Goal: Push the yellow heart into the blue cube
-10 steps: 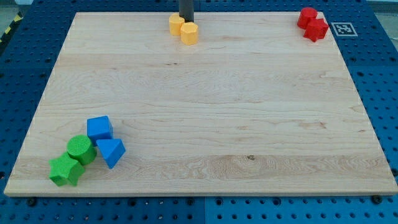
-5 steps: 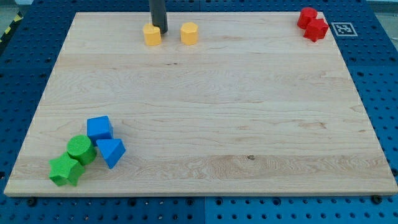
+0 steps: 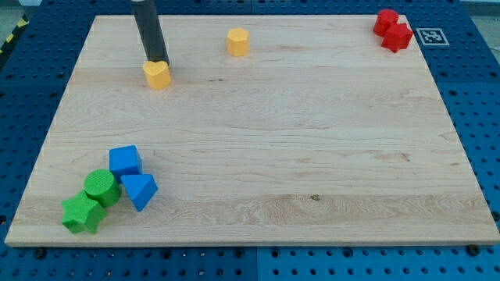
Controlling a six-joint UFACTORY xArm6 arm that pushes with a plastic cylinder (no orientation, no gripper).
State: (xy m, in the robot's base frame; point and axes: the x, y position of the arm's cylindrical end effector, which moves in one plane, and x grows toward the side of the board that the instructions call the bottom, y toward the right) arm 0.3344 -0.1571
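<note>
The yellow heart [image 3: 157, 75] lies on the wooden board [image 3: 258, 133] in the upper left part. My tip [image 3: 157, 60] touches the heart's top edge, with the dark rod rising toward the view's top. The blue cube [image 3: 125, 161] sits at the lower left, well below the heart and slightly to its left.
A blue triangular block [image 3: 140, 190] lies just below right of the blue cube. A green cylinder [image 3: 101, 186] and a green block [image 3: 82, 214] sit below left of it. A yellow hexagonal block [image 3: 238, 41] is near the top middle. Two red blocks [image 3: 393, 30] are at the top right corner.
My tip has moved left and down, pushing the yellow heart away from the yellow hexagonal block toward the lower left. The other blocks have not moved.
</note>
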